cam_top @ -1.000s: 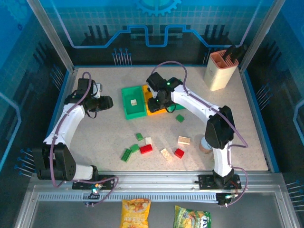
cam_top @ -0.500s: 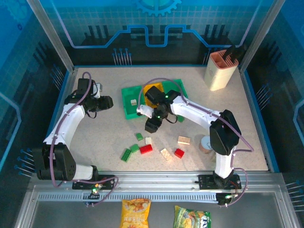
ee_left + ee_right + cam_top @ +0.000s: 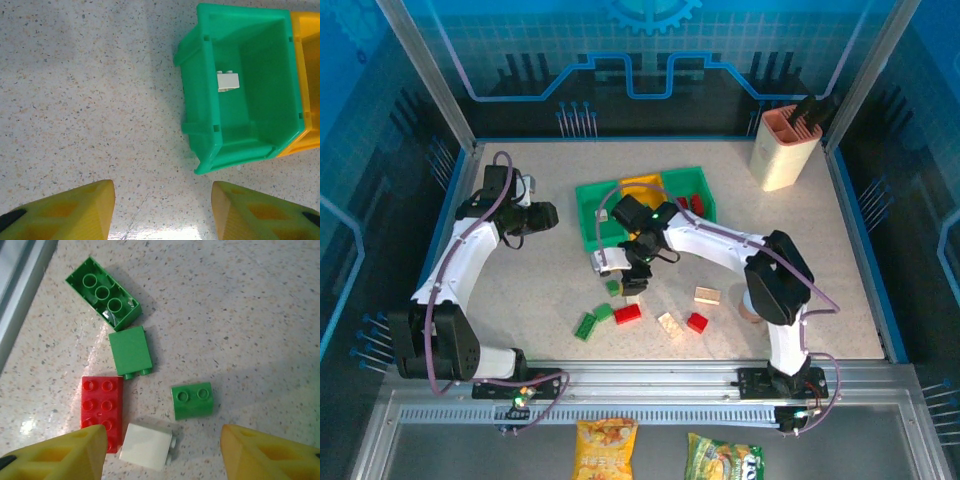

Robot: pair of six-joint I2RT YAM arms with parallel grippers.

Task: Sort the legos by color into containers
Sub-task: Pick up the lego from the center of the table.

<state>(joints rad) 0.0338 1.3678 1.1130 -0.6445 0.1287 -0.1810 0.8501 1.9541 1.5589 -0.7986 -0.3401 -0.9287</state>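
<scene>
While the right end effector point(image 3: 162, 455) hangs open and empty over the table point(image 3: 260, 300), a small green brick point(image 3: 192, 400) and a white brick point(image 3: 147, 445) lie between its fingers, with a red brick point(image 3: 102, 407) just beside the white one. The left end effector point(image 3: 162, 210) is open and empty too, near a green bin point(image 3: 197, 100) holding one cream brick point(image 3: 228, 81). A yellow bin point(image 3: 307, 60) adjoins that bin.

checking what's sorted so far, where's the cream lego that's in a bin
In the left wrist view, the cream lego lies alone on the floor of the left green bin, the one beside the yellow-orange bin.
</scene>
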